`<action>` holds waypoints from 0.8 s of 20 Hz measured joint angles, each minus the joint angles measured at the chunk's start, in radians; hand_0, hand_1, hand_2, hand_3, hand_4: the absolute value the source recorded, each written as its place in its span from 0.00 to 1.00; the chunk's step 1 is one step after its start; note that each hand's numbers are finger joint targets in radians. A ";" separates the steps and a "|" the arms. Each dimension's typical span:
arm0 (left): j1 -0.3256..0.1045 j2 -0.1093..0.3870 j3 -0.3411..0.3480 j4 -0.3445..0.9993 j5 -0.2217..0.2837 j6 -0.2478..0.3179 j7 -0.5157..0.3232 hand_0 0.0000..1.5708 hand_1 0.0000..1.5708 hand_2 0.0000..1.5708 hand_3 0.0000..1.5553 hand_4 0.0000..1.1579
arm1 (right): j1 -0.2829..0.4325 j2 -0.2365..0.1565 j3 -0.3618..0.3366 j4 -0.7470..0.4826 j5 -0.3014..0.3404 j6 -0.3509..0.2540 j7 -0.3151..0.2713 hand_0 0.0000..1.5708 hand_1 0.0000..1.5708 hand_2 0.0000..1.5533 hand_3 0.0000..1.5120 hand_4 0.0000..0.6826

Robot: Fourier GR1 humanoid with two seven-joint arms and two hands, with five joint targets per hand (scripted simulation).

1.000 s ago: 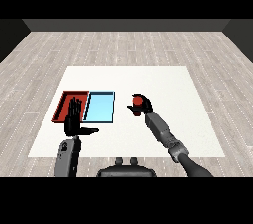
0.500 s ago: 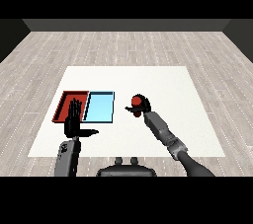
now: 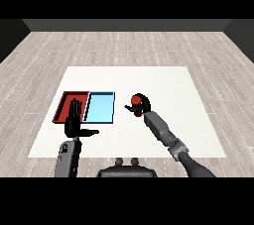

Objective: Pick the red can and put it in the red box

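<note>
The red can [image 3: 135, 101] stands right of the trays, and my right hand [image 3: 142, 106] is curled round it, its fingers covering the can's right side. The red tray [image 3: 65, 102] lies at the left of the table with the light blue tray [image 3: 100, 107] directly to its right. My left hand [image 3: 75, 121] is held upright with straight fingers and thumb out to the right, in front of the red tray's near edge, holding nothing.
The white table [image 3: 163, 83] stretches well beyond the trays to the back and right. Grey wooden floor surrounds it. My right forearm [image 3: 162, 131] comes in from the lower right.
My right hand with the red can has shifted a little to the left, toward the light blue tray. The left hand has stayed in place.
</note>
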 measured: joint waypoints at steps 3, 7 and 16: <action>-0.005 0.003 0.001 -0.004 0.005 -0.001 0.012 0.00 0.00 0.00 0.00 0.00 | 0.017 -0.015 -0.009 -0.080 0.020 -0.018 0.021 0.98 0.98 0.94 0.91 0.85; -0.013 0.007 -0.001 -0.003 0.005 -0.004 0.025 0.00 0.00 0.00 0.00 0.00 | 0.069 -0.047 -0.010 -0.232 0.045 -0.033 0.061 0.96 0.96 0.94 0.91 0.89; -0.054 -0.015 -0.090 -0.069 -0.042 0.027 0.121 0.00 0.00 0.00 0.00 0.00 | 0.207 -0.126 -0.013 -0.585 0.079 -0.038 0.089 0.94 0.94 0.92 0.92 0.93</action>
